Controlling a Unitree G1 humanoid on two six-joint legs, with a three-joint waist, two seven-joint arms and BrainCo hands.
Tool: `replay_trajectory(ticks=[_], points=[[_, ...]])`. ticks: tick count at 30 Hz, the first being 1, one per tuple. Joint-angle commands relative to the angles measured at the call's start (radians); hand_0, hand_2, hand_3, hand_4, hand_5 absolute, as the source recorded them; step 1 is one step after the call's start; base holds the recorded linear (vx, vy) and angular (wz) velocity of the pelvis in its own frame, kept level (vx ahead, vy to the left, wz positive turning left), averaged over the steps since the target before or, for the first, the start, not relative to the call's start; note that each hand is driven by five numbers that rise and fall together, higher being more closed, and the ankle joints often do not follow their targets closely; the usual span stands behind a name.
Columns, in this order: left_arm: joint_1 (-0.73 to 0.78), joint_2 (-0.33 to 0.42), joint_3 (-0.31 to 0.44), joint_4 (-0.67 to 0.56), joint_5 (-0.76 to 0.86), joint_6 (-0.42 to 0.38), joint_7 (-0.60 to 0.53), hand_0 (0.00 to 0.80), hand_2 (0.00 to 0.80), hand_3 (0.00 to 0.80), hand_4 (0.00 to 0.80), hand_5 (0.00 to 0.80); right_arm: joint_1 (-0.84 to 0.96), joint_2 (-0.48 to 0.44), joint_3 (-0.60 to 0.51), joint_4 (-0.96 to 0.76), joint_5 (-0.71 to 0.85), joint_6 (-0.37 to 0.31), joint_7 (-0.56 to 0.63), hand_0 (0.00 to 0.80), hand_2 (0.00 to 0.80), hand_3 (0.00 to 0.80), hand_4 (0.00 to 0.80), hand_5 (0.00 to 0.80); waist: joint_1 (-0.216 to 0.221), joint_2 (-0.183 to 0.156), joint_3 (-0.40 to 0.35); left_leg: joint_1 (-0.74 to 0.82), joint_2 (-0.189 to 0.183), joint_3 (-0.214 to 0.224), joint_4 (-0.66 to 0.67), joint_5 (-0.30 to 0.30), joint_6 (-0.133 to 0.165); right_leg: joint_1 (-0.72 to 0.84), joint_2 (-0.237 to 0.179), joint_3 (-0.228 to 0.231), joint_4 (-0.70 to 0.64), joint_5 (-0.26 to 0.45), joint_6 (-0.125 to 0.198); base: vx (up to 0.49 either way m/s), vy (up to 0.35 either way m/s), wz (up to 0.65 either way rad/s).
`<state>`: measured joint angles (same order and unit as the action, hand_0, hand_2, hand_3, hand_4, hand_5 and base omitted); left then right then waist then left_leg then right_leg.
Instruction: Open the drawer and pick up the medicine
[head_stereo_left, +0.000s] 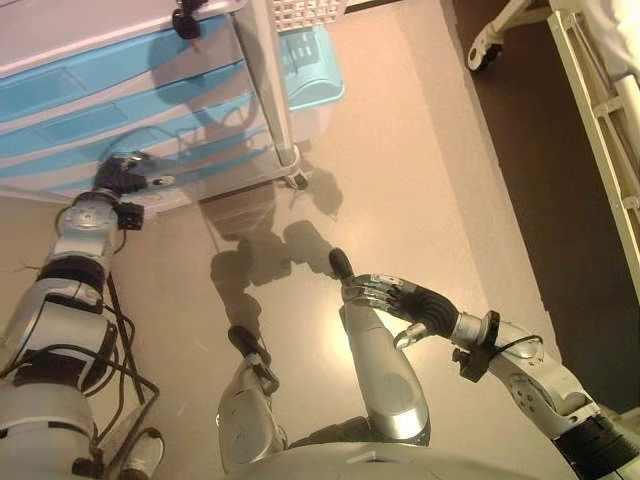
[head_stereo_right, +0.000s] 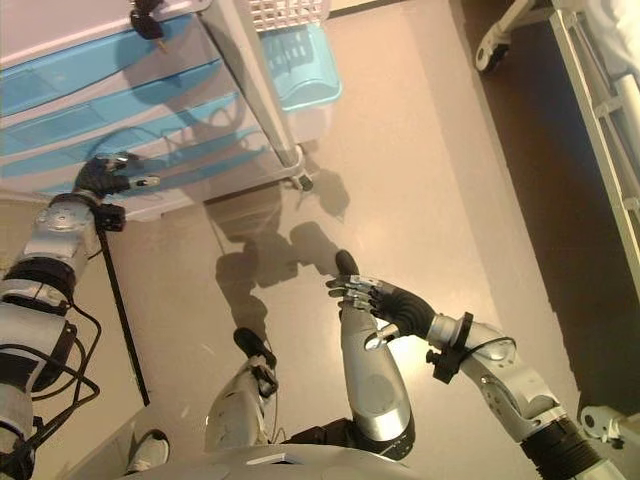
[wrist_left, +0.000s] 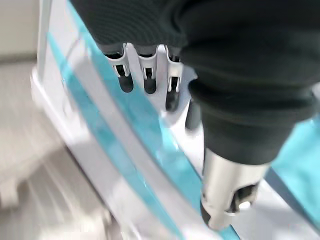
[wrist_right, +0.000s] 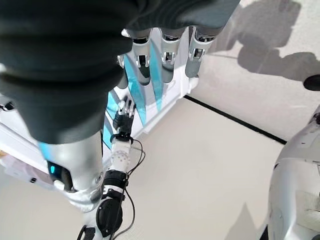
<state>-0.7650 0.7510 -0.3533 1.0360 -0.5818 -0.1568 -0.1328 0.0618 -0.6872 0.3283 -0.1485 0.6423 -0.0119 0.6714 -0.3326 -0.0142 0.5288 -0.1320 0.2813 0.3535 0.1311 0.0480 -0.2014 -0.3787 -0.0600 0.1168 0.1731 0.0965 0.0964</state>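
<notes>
Pale beige flooring (head_stereo_left: 420, 150) runs across the room, and a white drawer cabinet (head_stereo_left: 120, 110) with translucent blue drawer fronts stands on it at the robot's front left. Its drawers are stacked one above another, each front a long band running side to side across the cabinet face, facing out toward the robot. All the fronts look flush and closed. No medicine shows anywhere, so its place cannot be told.

Before the lowest blue front (head_stereo_left: 60, 165) the left hand (head_stereo_left: 125, 177) is in the air, clear of the cabinet. From the wrist camera its fingers (wrist_left: 145, 70) lie straight and side by side, their dark tips well clear of the drawer fronts, with the thumb (wrist_left: 227, 200) held apart below.

A grey metal pole (head_stereo_left: 268, 85) on a small caster stands just beside the cabinet's right end, with a white mesh basket (head_stereo_left: 305, 12) behind it. Farther right, a white bed frame (head_stereo_left: 600, 110) lines the edge of a dark floor patch.

Low and to the right, well apart from the cabinet, hangs the right hand (head_stereo_left: 395, 297), with its fingers (wrist_right: 167, 55) relaxed, loosely together and holding nothing.
</notes>
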Motion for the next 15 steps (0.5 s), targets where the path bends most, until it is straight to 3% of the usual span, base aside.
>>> replay_trajectory(ticks=[1, 4, 8, 15], points=[[0.106, -0.016, 0.088, -0.096, -0.112, 0.004, -0.108, 0.000, 0.000, 0.000, 0.000, 0.000, 0.001, 0.053, -0.001, -0.007, -0.015, 0.002, -0.055, 0.000, 0.000, 0.000, 0.000, 0.000, 0.015, -0.046, -0.009, -0.026, -0.006, -0.028, 0.198, -0.056, 0.057, 0.050, 0.004, -0.054, 0.009, -0.067, -0.002, -0.008, -0.009, 0.18], [0.247, -0.112, 0.085, -0.162, -0.116, 0.003, -0.177, 0.000, 0.000, 0.000, 0.000, 0.000, -0.011, 0.080, 0.004, 0.037, -0.033, 0.030, -0.098, 0.000, 0.000, 0.000, 0.000, 0.000, 0.040, -0.033, -0.024, 0.009, -0.017, -0.031, 0.163, -0.056, 0.063, 0.094, -0.010, -0.068, -0.020, -0.061, 0.000, 0.004, 0.001, 0.19], [0.406, -0.227, 0.073, -0.244, -0.157, 0.072, -0.221, 0.000, 0.000, 0.000, 0.000, 0.000, -0.019, 0.115, 0.014, 0.113, -0.056, 0.087, -0.200, 0.000, 0.000, 0.000, 0.000, 0.000, 0.073, -0.017, -0.052, 0.054, -0.035, -0.037, 0.114, -0.057, 0.073, 0.147, -0.029, -0.088, -0.055, -0.053, 0.006, 0.023, 0.022, 0.22], [0.627, -0.370, 0.066, -0.253, -0.170, 0.168, -0.322, 0.000, 0.000, 0.000, 0.000, 0.000, -0.010, 0.212, 0.041, 0.328, -0.121, 0.176, -0.297, 0.000, 0.000, 0.000, 0.000, 0.000, 0.141, -0.001, -0.125, 0.117, -0.084, -0.064, 0.015, -0.066, 0.092, 0.228, -0.068, -0.139, -0.106, -0.042, 0.015, 0.035, 0.048, 0.25]])
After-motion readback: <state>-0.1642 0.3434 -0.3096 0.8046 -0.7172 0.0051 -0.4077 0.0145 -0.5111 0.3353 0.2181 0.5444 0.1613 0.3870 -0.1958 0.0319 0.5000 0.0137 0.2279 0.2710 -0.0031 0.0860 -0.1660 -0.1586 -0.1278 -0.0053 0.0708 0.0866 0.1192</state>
